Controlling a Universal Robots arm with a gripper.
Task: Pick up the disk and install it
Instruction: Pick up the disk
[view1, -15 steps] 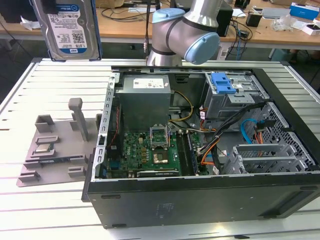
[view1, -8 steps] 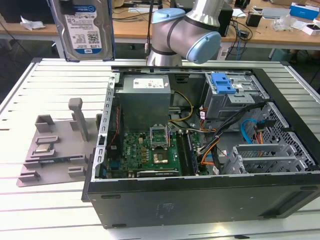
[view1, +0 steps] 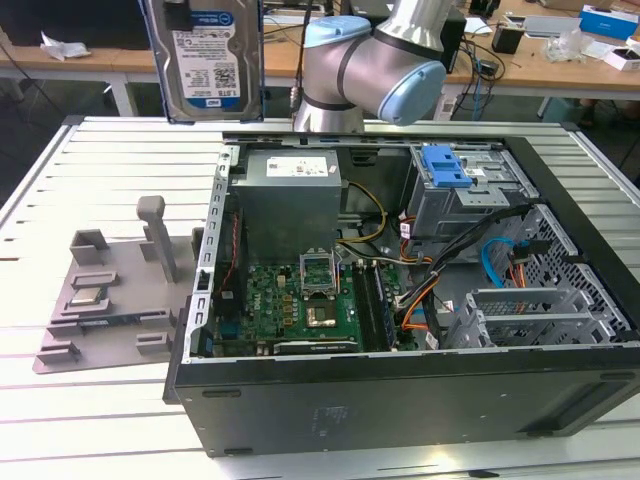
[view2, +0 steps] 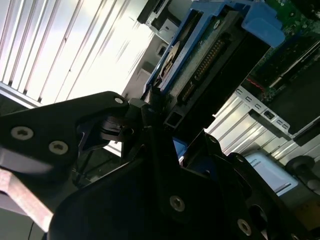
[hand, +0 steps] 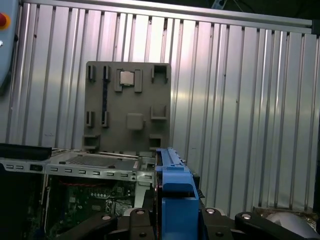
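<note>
**Gripper (hand: 172, 222) holds the disk (view1: 205, 55) aloft**

The gripper is clenched on the disk, its black fingers (hand: 212, 220) flanking the bright blue frame. The silver drive hangs upright, white-and-blue label showing, above the edge of the open computer case (view1: 400, 400). The grey parts tray (hand: 112, 107) lies beyond.

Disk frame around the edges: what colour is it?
Bright blue on the disk, clearest in the first wrist view.

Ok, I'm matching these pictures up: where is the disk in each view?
Exterior view: the disk, upright, above the slatted table at the exterior view's upper left.
Second wrist view: the disk's connector end, clamped between the black jaws.
First wrist view: edge-on, its blue frame towards the camera.
Shared landmark: the slatted table.
</note>
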